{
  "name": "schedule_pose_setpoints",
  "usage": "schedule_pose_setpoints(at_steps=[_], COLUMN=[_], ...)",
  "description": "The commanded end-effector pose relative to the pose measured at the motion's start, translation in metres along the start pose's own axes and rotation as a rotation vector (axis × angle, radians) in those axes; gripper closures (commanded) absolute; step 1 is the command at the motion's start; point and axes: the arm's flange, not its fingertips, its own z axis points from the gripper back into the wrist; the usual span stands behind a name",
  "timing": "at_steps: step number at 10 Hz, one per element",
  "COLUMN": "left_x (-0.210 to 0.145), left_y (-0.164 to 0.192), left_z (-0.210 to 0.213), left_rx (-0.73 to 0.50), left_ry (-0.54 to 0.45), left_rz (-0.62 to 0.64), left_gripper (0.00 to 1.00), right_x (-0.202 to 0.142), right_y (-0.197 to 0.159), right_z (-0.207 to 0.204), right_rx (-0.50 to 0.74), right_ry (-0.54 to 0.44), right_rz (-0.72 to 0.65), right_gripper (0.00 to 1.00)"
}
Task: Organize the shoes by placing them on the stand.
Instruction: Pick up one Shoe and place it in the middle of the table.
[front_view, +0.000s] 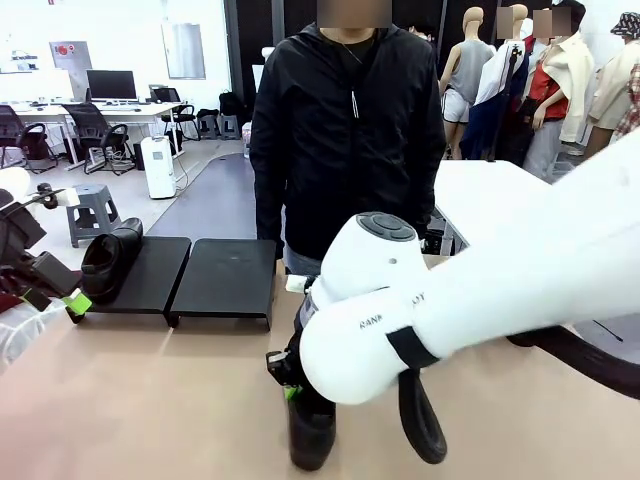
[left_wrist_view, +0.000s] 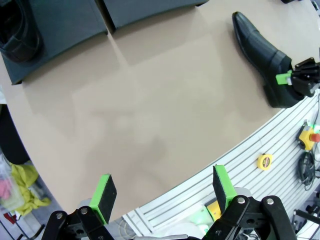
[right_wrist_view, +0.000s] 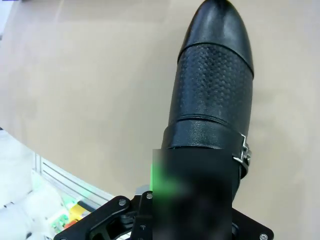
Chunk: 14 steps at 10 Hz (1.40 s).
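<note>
- While the left end effector (left_wrist_view: 165, 192) hangs over the near left part of the desk (front_view: 150, 400), its green pads stand wide apart with nothing between them. It looks free to take another shoe.
- First shoe (front_view: 110, 260): black and glossy, lying lengthwise on the slope of the left platform (front_view: 150, 280), close to that platform's left edge. Set to one side like this, it appears to leave room for a partner beside it.
- Right platform (front_view: 225, 280): matte black, just beside the left one, with its top bare. Together the two platforms form the stand, which runs along the far part of the desk.
- Person (front_view: 345, 140): standing at the far side behind the stand in a dark jacket, arms down, taking no part in the handling.
- Right arm (front_view: 480, 300): reaches across the middle of the desk at the near edge.
- Right end effector (left_wrist_view: 300, 75): clamped on the heel end of the second shoe (left_wrist_view: 260, 42), one green pad against the collar. The firm heel probably gives a steadier hold than the soft upper would.
- Second shoe, position: well apart from the stand, with its toe pointing away from the wrist and roughly toward the platforms. Whether its sole touches the desk cannot be told.
- Judged stage: one shoe placed and one gripped for carrying, with free spaces on both platforms.
</note>
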Motion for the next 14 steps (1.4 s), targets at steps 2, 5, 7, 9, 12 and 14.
schedule_pose_setpoints(at_steps=[2,5,7,9,12,14], left_x=[-0.003,-0.003,-0.003,-0.003,-0.003,-0.003], left_y=[0.0,0.0,0.0,0.0,0.0,0.0], left_z=[-0.003,-0.003,-0.003,-0.003,-0.003,-0.003], left_rx=[0.009,0.009,0.009,0.009,0.009,0.009], left_ry=[-0.006,-0.006,-0.006,-0.006,-0.006,-0.006], left_rz=[0.007,0.007,0.007,0.007,0.007,0.007], left_gripper=[0.0,0.0,0.0,0.0,0.0,0.0], right_x=[0.025,0.027,0.02,0.0,-0.041,-0.062], right_y=[0.012,0.008,0.005,-0.01,-0.094,-0.167], right_z=[-0.001,-0.002,0.014,0.064,0.181,0.253], right_rx=[0.067,0.08,0.093,0.142,0.129,0.326], right_ry=[-0.043,-0.03,-0.052,-0.053,-0.083,-0.009], right_rz=[-0.017,-0.034,-0.016,0.07,0.006,-0.003], right_gripper=[1.0,0.0,0.0,0.0,0.0,0.0])
